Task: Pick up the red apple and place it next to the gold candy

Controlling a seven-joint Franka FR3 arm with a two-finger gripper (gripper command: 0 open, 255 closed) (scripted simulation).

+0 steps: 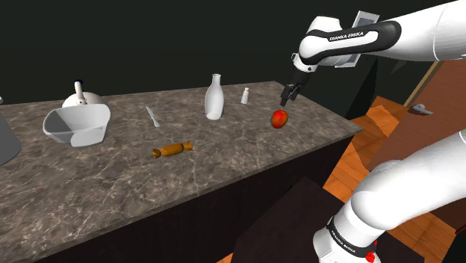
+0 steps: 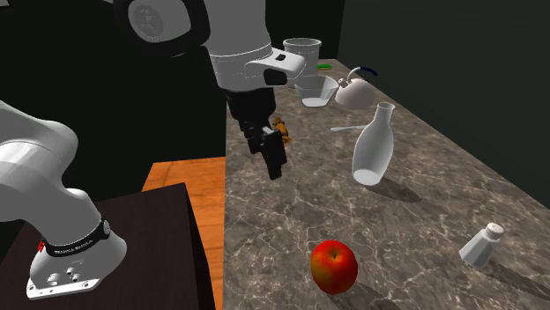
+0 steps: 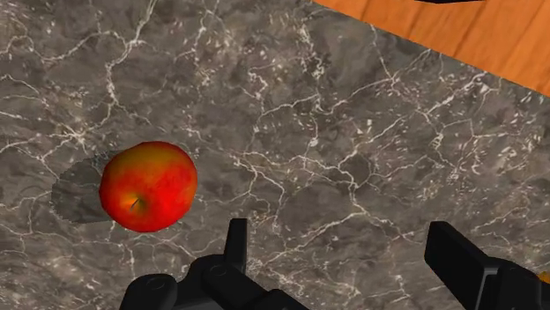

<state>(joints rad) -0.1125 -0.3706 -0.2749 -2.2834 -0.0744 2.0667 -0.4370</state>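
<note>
The gripper hangs open over the counter, its fingers spread and touching nothing. The apple rests on the stone off to one side of them, not between them. It sits near the counter's end by the stand, while the candy lies mid-counter, well apart from it, and a bottle and a shaker stand by the back edge.

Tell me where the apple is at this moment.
In the shoulder view the apple lies on the counter near its right end, to the right of the bottle. The open hand hangs close above it without touching it.
</note>
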